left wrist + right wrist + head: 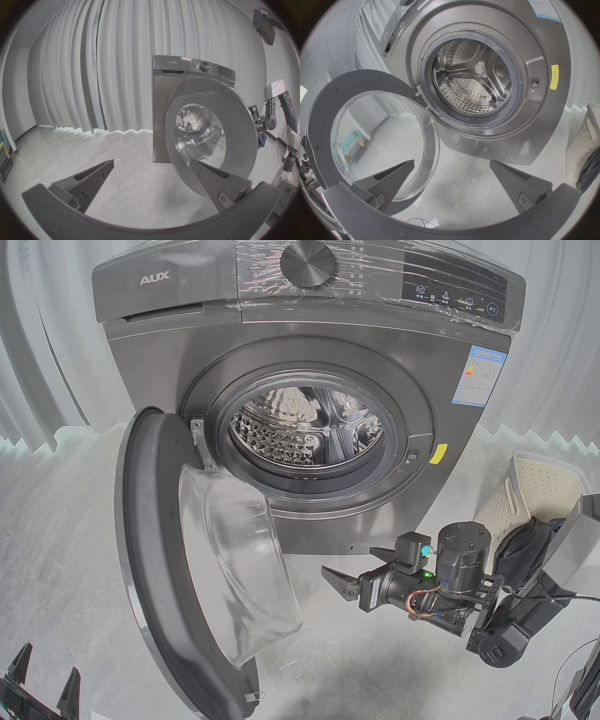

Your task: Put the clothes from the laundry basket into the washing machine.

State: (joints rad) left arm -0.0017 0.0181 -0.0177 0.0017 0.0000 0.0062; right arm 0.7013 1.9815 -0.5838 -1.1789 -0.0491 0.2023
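In front of the washing machine [162,359], right gripper [348,559] hangs wide open, empty; I'd swing to the laundry basket [545,480] and grab the dark clothes [522,552] (probably) deep.

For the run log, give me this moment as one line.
door: open; drum: no clothes seen; clothes: dark, in laundry basket; right gripper: open, empty, in front of washing machine; left gripper: open, empty
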